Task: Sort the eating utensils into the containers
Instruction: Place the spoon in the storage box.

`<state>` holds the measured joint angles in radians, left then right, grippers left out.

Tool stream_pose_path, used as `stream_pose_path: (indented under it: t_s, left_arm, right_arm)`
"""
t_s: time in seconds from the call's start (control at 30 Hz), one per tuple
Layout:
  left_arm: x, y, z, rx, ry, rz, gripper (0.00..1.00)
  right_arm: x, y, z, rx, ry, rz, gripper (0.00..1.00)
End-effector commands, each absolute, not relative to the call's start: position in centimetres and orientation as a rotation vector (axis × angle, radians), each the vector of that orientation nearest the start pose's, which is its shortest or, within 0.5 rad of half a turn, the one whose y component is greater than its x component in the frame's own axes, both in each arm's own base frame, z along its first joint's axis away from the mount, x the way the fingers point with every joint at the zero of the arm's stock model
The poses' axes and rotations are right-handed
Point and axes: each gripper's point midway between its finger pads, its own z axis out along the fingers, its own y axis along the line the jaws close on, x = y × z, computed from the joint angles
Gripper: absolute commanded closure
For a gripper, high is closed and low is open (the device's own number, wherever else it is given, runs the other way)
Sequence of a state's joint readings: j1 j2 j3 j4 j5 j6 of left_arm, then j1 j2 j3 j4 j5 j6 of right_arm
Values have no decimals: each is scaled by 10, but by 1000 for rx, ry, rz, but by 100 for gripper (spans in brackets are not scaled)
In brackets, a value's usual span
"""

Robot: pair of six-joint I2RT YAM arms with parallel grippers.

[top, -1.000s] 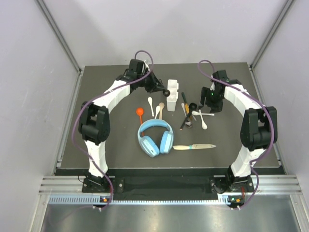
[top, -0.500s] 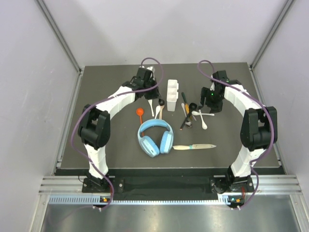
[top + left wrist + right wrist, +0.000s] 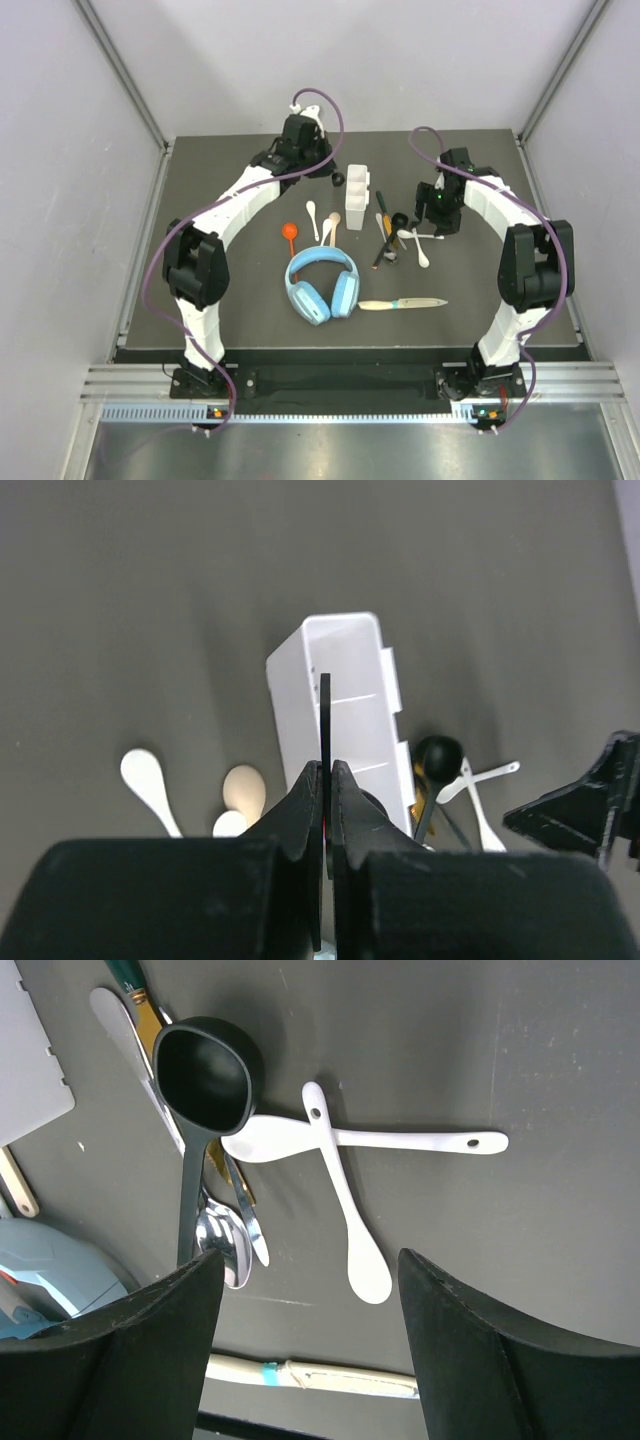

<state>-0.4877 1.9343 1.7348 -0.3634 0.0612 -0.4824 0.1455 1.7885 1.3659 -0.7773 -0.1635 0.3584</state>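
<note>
My left gripper (image 3: 326,172) is shut on the thin handle of a black scoop spoon (image 3: 325,715), seen edge-on between the fingers. It holds the scoop (image 3: 339,180) just left of the white caddy (image 3: 357,187), above its far end (image 3: 340,705). My right gripper (image 3: 310,1260) is open and empty above two crossed white spoons (image 3: 352,1230). A second black scoop (image 3: 205,1070) and metal cutlery lie beside them. An orange-red spoon (image 3: 289,234), white spoons (image 3: 312,214) and a wooden-handled knife (image 3: 402,303) lie on the mat.
Light-blue headphones (image 3: 322,283) lie at the middle front of the dark mat. A pile of mixed cutlery (image 3: 388,236) lies right of the caddy. Grey walls enclose the table on three sides.
My left arm has swung and turned its wrist, carrying the black scoop down beside the white spoons and back up to the caddy's far left. The right arm has not moved.
</note>
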Motion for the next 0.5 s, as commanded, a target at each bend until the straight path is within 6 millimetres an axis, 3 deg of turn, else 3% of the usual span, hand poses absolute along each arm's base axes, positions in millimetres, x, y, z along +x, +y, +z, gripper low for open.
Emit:
stream_pose_path:
  t_s: [0.0,0.2,0.47]
  left_arm:
    - [483,-312,237,108,2108,-652,100]
    - [470,-347,223,217,2130,-650,100]
    - [465,-351,201,245,2168,-605,100]
  right_arm:
    - [373,93,95,240,2740,367,30]
    - [372,90,96,248,2735,364,30]
    - [371,90,95,251,2738,372,30]
